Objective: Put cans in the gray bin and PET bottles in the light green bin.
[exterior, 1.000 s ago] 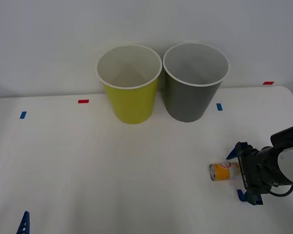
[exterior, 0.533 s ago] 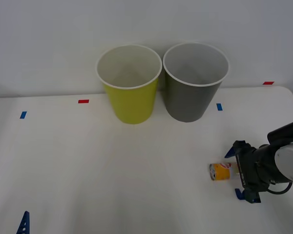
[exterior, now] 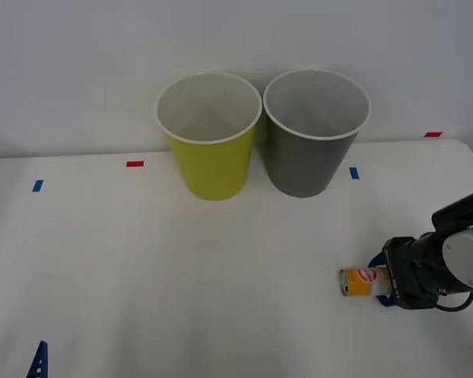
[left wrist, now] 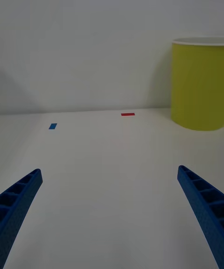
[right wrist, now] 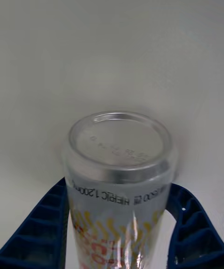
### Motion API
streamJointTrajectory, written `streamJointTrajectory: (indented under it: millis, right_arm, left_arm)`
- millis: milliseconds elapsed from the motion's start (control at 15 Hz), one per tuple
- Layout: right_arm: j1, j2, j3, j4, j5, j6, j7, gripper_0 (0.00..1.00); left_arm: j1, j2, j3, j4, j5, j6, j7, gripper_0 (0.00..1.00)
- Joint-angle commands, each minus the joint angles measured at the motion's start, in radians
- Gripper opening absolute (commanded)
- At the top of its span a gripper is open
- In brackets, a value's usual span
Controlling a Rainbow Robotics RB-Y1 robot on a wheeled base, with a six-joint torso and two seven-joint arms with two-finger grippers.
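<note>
The can [exterior: 356, 281], orange and cream-white with silver ends, lies on its side on the white table at the front right. My right gripper [exterior: 379, 281] is shut on its label end, coming from the right. In the right wrist view the blue fingers [right wrist: 42, 231] press both sides of the can [right wrist: 119, 157], whose silver end faces the wrist camera. The light green bin [exterior: 210, 161] and the gray bin [exterior: 306, 161] stand upright side by side at the back. My left gripper [left wrist: 109, 171] is open well above the table at the front left, with a fingertip [exterior: 38, 361] showing in the front view.
Small red and blue tape marks [exterior: 134, 164] dot the table [exterior: 181, 276]. The light green bin [left wrist: 198, 87] stands well ahead of the left gripper. The table's right edge runs close to the right arm. A pale wall rises behind the bins.
The right gripper's fingers, spread wide around the can a second ago, have closed onto it. The can has barely shifted. The left arm has not moved.
</note>
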Motion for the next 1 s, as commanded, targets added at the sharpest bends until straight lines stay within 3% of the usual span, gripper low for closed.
streamJointTrajectory:
  millis: [67, 533, 733, 1000]
  right_arm:
    - [0.0, 0.0, 0.0, 0.002, 0.005, 0.001, 0.007, 0.02]
    - [0.011, 0.001, 0.0, 0.0, 0.025, 0.001, 0.093, 0.01]
    - [0.046, 0.035, -0.041, -0.035, 0.108, 0.003, 0.343, 0.0]
    - [0.135, 0.115, -0.143, -0.194, 0.236, 0.052, 0.667, 0.0]
  left_arm:
    - [0.0, 0.0, 0.0, 0.0, 0.0, 0.0, 0.0, 1.0]
    - [0.0, 0.0, 0.0, 0.0, 0.0, 0.0, 0.0, 1.0]
    - [0.0, 0.0, 0.0, 0.0, 0.0, 0.0, 0.0, 1.0]
    - [0.0, 0.0, 0.0, 0.0, 0.0, 0.0, 0.0, 1.0]
